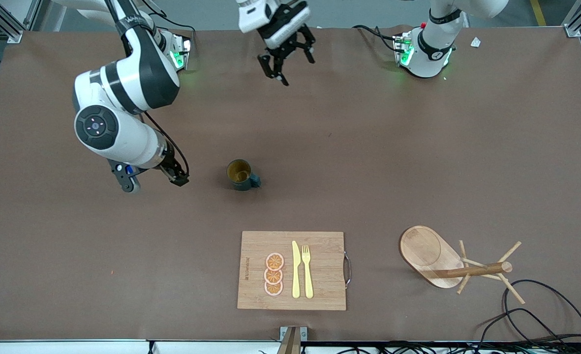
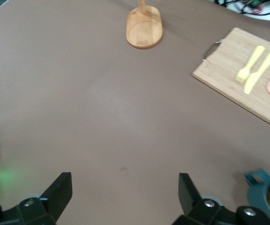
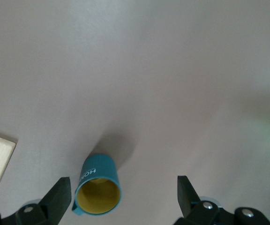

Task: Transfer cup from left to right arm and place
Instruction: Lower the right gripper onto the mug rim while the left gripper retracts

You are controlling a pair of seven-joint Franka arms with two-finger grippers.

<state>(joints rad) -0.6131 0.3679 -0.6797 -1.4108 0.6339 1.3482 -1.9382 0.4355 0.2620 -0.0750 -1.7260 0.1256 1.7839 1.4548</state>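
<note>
The dark teal cup (image 1: 241, 175) stands upright on the brown table, its tan inside showing, farther from the front camera than the cutting board. My right gripper (image 1: 178, 178) is open and empty, high above the table, off to the side of the cup on the side toward the right arm's end of the table, apart from it. In the right wrist view the cup (image 3: 97, 185) sits just ahead of the open fingers (image 3: 55, 197). My left gripper (image 1: 292, 66) is open and empty, up over the table near the robots' bases. The cup's edge shows in the left wrist view (image 2: 266, 187).
A wooden cutting board (image 1: 320, 246) with a yellow knife, a fork and orange slices lies near the front edge. A wooden mug tree (image 1: 447, 260) stands upright toward the left arm's end, with black cables (image 1: 541, 305) beside it.
</note>
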